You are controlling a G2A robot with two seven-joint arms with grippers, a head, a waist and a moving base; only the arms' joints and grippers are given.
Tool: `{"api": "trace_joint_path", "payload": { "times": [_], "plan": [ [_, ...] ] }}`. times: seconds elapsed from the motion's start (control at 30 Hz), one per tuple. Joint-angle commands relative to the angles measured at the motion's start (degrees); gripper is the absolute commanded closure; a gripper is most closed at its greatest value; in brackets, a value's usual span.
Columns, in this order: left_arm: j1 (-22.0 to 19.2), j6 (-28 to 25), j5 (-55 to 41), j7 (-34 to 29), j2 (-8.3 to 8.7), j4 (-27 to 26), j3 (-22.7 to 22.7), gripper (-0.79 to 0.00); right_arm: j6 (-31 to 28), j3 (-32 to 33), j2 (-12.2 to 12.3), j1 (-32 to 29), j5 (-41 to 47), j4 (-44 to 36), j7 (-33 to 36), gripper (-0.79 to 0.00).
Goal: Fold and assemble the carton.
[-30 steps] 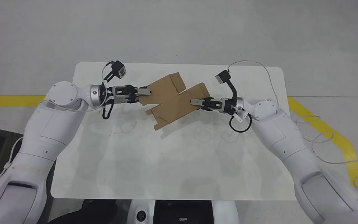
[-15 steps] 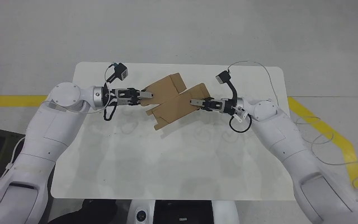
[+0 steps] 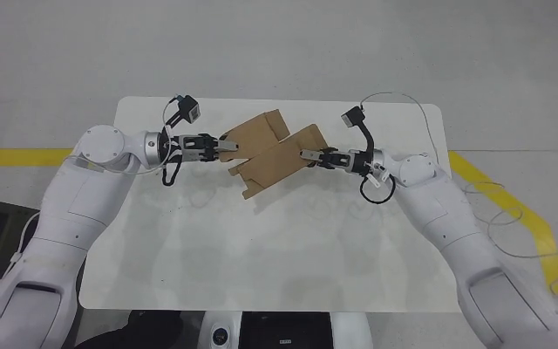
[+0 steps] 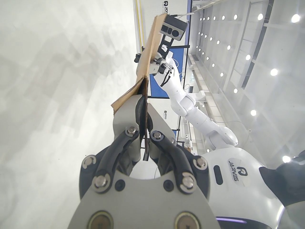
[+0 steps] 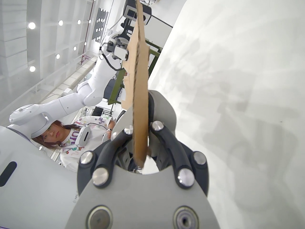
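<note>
Left gripper (image 3: 228, 145): pressed together on the left edge of the carton (image 3: 272, 155).
Right gripper (image 3: 305, 156): pinching the carton's right edge.
Carton: flattened brown cardboard, spanning the gap between the two grippers; both wrist views show it edge-on, with the surface (image 3: 261, 262) apart from it.
Surface: white, rounded corners. A broad stretch lies on the robot's side of the carton, and a narrower strip lies beyond its far edge.

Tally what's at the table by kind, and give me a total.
carton: 1
grippers: 2 (left gripper, right gripper, both shut on the carton)
table: 1
Total: 4
</note>
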Motion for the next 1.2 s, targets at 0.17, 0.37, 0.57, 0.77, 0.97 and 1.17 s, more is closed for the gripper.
{"api": "trace_joint_path", "payload": {
  "times": [0.17,0.37,0.57,0.77,0.97,1.17],
  "plan": [
    [0.71,-1.67,-0.39,-2.86,0.34,-2.47,-1.92,0.0,-3.31,4.69,1.87,0.04,-4.94,1.41,-2.99,-0.785],
    [2.4,-3.76,1.38,-6.25,0.9,-6.29,-3.21,0.0,-5.39,6.36,3.26,-1.22,-4.91,-7.17,-3.6,-0.785],
    [4.16,-4.87,2.41,-9.01,1.38,-8.94,-4.24,0.0,-3.37,0.95,4.05,-0.98,-2.8,-14.89,-1.57,-0.286],
    [5.48,-5.49,2.23,-11.51,1.76,-11.15,-5.32,0.0,-1.34,-5.68,4.66,1.23,0.63,-15.41,0.46,-0.225],
    [6.74,-6.18,2.53,-13.0,2.11,-12.56,-6.31,0.0,0.65,-10.58,4.98,3.0,6.22,-15.34,2.45,-0.197],
    [7.56,-6.2,2.64,-12.96,2.26,-13.84,-6.87,0.0,0.9,-13.84,5.3,4.55,8.75,-15.05,2.7,-0.108]
  ]
}}
